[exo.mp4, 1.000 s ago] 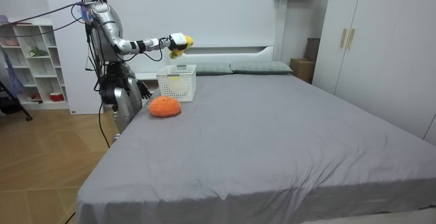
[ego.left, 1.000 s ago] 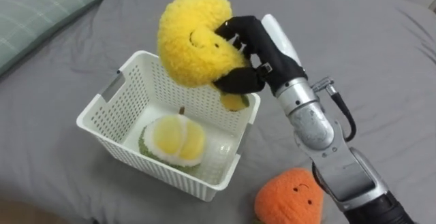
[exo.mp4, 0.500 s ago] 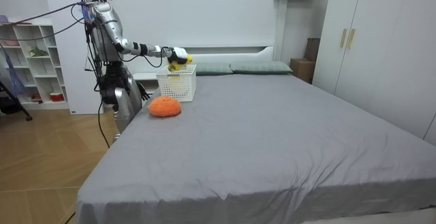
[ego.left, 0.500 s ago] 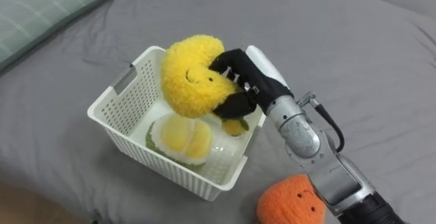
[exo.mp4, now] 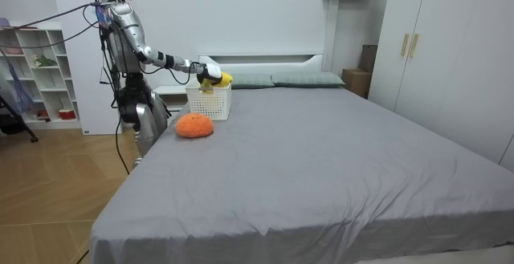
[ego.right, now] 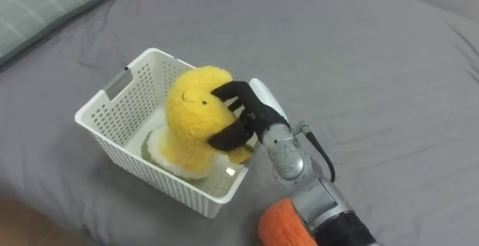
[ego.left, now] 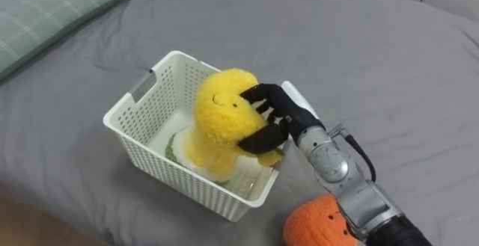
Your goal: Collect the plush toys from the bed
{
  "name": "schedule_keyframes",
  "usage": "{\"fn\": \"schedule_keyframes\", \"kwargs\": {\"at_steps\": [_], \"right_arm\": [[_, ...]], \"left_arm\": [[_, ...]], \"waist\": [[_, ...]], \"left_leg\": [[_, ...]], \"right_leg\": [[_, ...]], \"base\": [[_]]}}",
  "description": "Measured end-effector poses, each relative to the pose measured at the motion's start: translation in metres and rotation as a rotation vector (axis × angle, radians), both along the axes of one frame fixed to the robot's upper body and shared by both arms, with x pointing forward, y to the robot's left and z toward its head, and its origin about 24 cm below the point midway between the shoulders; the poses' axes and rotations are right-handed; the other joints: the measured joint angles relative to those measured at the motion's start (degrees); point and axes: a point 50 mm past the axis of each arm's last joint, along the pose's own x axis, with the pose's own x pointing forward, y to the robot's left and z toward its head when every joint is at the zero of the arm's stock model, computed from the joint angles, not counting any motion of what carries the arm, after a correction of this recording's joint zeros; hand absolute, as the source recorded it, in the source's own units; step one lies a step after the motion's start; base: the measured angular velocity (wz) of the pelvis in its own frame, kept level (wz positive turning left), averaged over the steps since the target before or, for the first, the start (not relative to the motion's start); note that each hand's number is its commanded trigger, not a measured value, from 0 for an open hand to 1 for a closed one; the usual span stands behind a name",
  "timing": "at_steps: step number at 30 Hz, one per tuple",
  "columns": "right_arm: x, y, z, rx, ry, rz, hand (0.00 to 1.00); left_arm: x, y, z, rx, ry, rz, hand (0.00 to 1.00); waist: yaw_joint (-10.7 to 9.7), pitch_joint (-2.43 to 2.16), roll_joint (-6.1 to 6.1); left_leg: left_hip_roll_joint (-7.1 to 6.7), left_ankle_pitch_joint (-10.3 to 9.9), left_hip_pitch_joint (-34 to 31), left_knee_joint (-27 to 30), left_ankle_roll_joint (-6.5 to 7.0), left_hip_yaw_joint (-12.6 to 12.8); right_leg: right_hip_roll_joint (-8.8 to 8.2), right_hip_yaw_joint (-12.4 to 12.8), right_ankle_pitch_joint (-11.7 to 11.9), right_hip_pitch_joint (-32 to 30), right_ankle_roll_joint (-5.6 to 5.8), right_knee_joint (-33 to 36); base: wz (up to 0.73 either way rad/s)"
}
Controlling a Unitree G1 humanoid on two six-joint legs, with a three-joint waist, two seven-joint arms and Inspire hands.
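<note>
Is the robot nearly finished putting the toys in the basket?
About halfway. Done: one green-and-yellow toy lies in the white basket. In hand: the right hand is curled round the yellow plush, low inside the basket. Still to do: the orange plush sits on the bed beside the basket.

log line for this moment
right robot hand: shut on yellow plush | yellow plush: partly in white basket, over green-yellow plush | orange plush: on bed beside basket

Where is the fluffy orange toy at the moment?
The orange toy lies on the grey bed at the bottom of the eye views, on the robot's right side, close beside the white basket.
</note>
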Motion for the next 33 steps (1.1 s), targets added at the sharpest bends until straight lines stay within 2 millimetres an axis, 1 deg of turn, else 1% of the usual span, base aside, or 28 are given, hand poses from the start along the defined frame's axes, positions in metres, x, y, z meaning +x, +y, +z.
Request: {"fn": "schedule_keyframes", "kwargs": {"at_steps": [5, 11, 14, 16, 23, 26, 28, 29, 31, 33], "right_arm": [[-0.001, -0.004, -0.007, -0.019, 0.028, -0.014, 0.0], [0.0, -0.007, -0.006, -0.016, 0.026, -0.025, 0.0], [0.001, -0.009, -0.006, 0.012, 0.033, -0.04, 0.0], [0.001, -0.009, -0.006, 0.008, 0.029, -0.042, 0.0], [0.001, -0.009, -0.005, 0.01, 0.025, -0.041, 0.0], [0.003, -0.01, 0.001, 0.026, 0.002, -0.052, 0.0], [0.005, -0.008, 0.012, 0.049, -0.049, -0.059, 0.0], [0.006, -0.008, 0.014, 0.055, -0.059, -0.063, 0.0], [0.007, -0.012, 0.018, 0.067, -0.087, -0.101, 0.0], [0.009, -0.016, 0.02, 0.077, -0.1, -0.131, 0.0]], "left_arm": [[-0.006, 0.001, -0.001, 0.007, 0.026, 0.002, 0.0], [-0.004, 0.001, -0.001, 0.012, 0.032, -0.005, 0.0], [-0.004, 0.001, -0.001, 0.013, 0.038, -0.003, 0.0], [-0.005, 0.001, -0.001, 0.012, 0.04, -0.003, 0.0], [-0.005, 0.0, -0.002, -0.005, 0.049, -0.007, 0.0], [-0.006, 0.0, -0.002, -0.011, 0.054, -0.008, 0.0], [-0.008, 0.001, -0.002, -0.014, 0.061, -0.008, 0.0], [-0.007, 0.001, -0.002, -0.014, 0.06, -0.007, 0.0], [-0.007, 0.001, -0.002, -0.015, 0.058, -0.007, 0.0], [-0.007, 0.001, -0.002, -0.011, 0.057, -0.005, 0.0]], "waist": [[-0.1, -0.01, -0.01], [-0.4, 0.02, 0.08], [-0.4, 0.02, 0.09], [-0.4, 0.15, 0.3], [-0.4, 0.13, 0.45], [-1.1, -0.03, 0.56], [-1.7, -0.15, 0.81], [-1.8, -0.17, 0.84], [-1.9, -0.46, 0.84], [-2.2, -0.54, 0.76]], "left_leg": [[-0.11, 0.0, -0.1, 0.3, 0.01, -0.4], [-0.19, 0.0, 0.1, 0.4, 0.0, -0.9], [-0.26, 0.0, 0.2, 0.5, 0.0, -1.0], [-0.28, 0.0, 0.4, 0.5, 0.01, -0.9], [-0.27, 0.0, 0.5, 0.5, 0.01, -0.9], [-0.34, 0.0, 0.4, 0.5, 0.02, -1.0], [-0.36, 0.0, 0.5, 0.5, 0.03, -1.0], [-0.37, 0.0, 0.5, 0.5, 0.03, -1.0], [-0.37, 0.0, 0.7, 0.5, 0.03, -0.9], [-0.35, 0.0, 1.0, 0.5, 0.04, -0.8]], "right_leg": [[-0.02, 0.0, 0.0, 0.1, 0.0, 0.0], [-0.04, 0.0, 0.0, 0.8, 0.0, -0.1], [-0.12, 0.0, 0.0, 0.9, 0.0, 0.0], [-0.14, 0.1, 0.0, 1.0, 0.0, 0.0], [-0.43, 0.1, 0.0, 1.2, 0.0, 0.1], [-0.45, 0.2, 0.0, 1.2, 0.0, 0.1], [-0.45, 0.3, 0.0, 1.2, 0.0, 0.1], [-0.45, 0.3, 0.0, 1.2, 0.0, 0.1], [-0.43, 0.3, 0.0, 1.4, 0.0, 0.1], [-0.47, 0.3, 0.0, 1.5, 0.01, 0.1]], "base": [[0.04], [0.03], [0.0], [0.0], [0.0], [0.0], [0.0], [0.0], [0.0], [0.0]]}}
